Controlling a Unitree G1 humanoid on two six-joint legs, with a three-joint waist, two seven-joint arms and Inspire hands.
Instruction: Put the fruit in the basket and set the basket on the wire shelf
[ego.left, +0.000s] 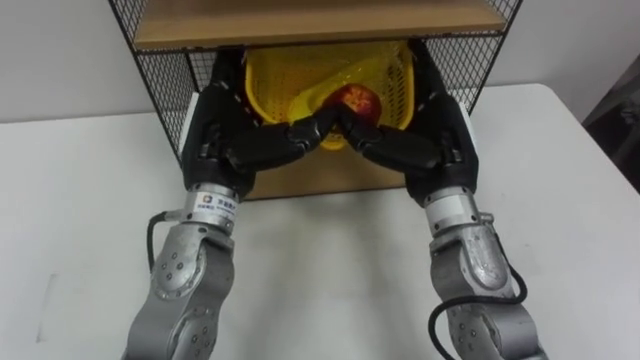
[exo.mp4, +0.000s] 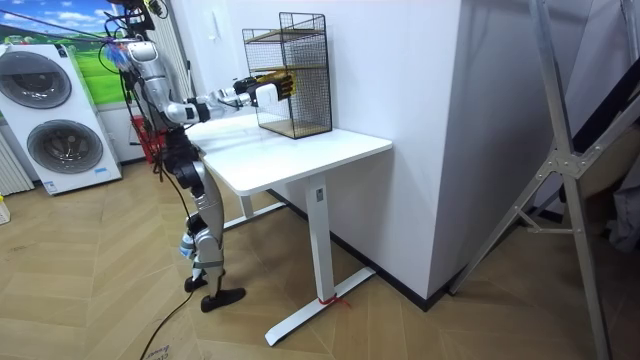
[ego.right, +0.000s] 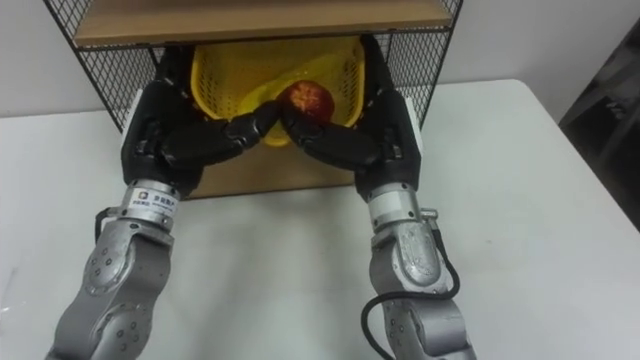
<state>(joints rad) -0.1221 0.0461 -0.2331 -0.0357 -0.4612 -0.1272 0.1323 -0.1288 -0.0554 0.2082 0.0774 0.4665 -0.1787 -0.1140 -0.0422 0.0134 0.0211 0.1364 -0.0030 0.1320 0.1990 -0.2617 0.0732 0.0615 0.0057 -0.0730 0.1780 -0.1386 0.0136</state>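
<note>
A yellow plastic basket (ego.left: 300, 75) sits tilted towards me inside the lower bay of the wire shelf (ego.left: 160, 85), under its wooden board (ego.left: 320, 25). A red apple (ego.left: 356, 100) lies in the basket. My left hand (ego.left: 225, 135) grips the basket's left near corner and my right hand (ego.left: 430, 140) the right one. On each hand the thumb reaches across the basket's front wall and the fingers run up its side. The thumb tips meet in the middle below the apple. In the room view I stand at the table's end with both arms stretched to the shelf (exo.mp4: 295, 75).
The shelf stands at the far edge of a white table (ego.left: 330, 270), against a white wall. Bare tabletop lies on both sides of my arms. Washing machines (exo.mp4: 50, 115) stand behind me in the room view.
</note>
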